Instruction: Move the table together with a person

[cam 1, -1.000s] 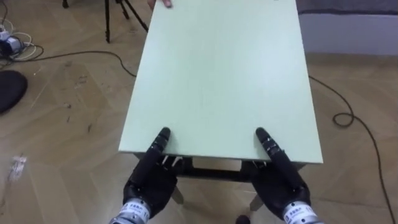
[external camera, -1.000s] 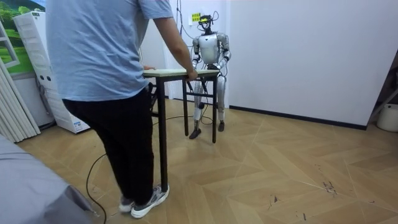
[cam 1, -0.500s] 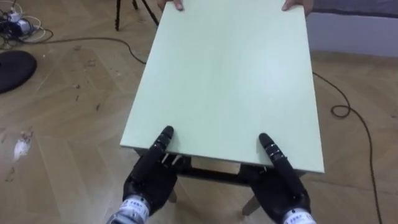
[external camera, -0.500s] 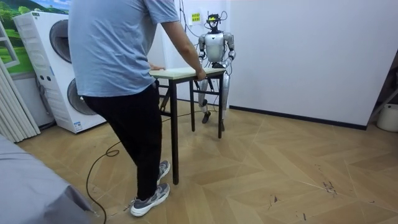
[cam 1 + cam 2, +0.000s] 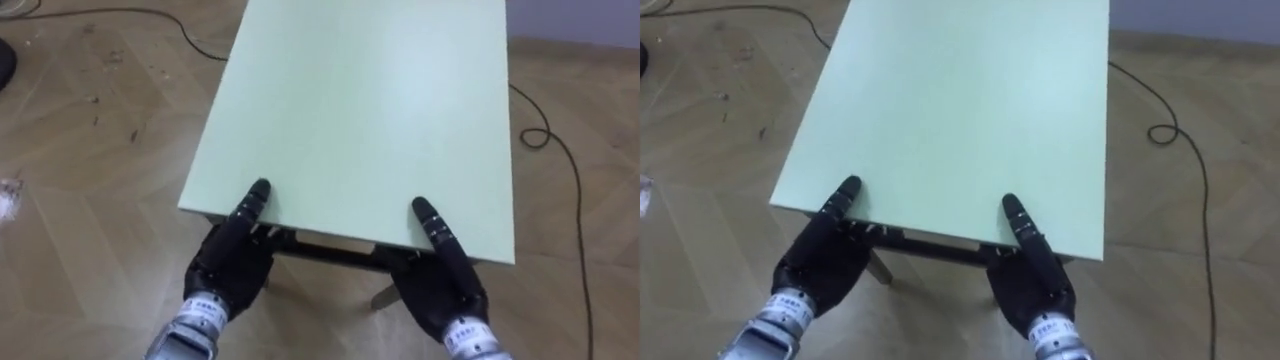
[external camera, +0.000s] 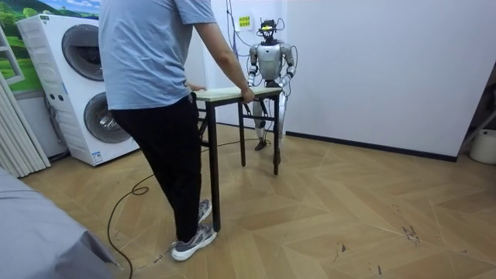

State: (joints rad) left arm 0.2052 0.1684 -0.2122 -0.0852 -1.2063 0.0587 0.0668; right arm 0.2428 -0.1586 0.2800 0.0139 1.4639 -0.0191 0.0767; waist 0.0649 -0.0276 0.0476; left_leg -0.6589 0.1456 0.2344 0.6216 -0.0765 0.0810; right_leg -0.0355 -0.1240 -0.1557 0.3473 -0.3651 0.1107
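The left hand (image 5: 228,262) sits at the near short edge of the table (image 5: 360,110), partly on top and the rest tucked beneath. It clasps the edge. The right hand (image 5: 440,285) is placed the same way and clasps the edge too. The pale green top's far end is cut off at the eye views' upper border. Its long axis runs straight away from the robot toward the person (image 6: 147,101), who holds the opposite end.

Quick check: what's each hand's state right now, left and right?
Left hand: at the near edge of the table, reaching under it; clasping the edge.
Right hand: same, at the near edge's other end; clasping it too.
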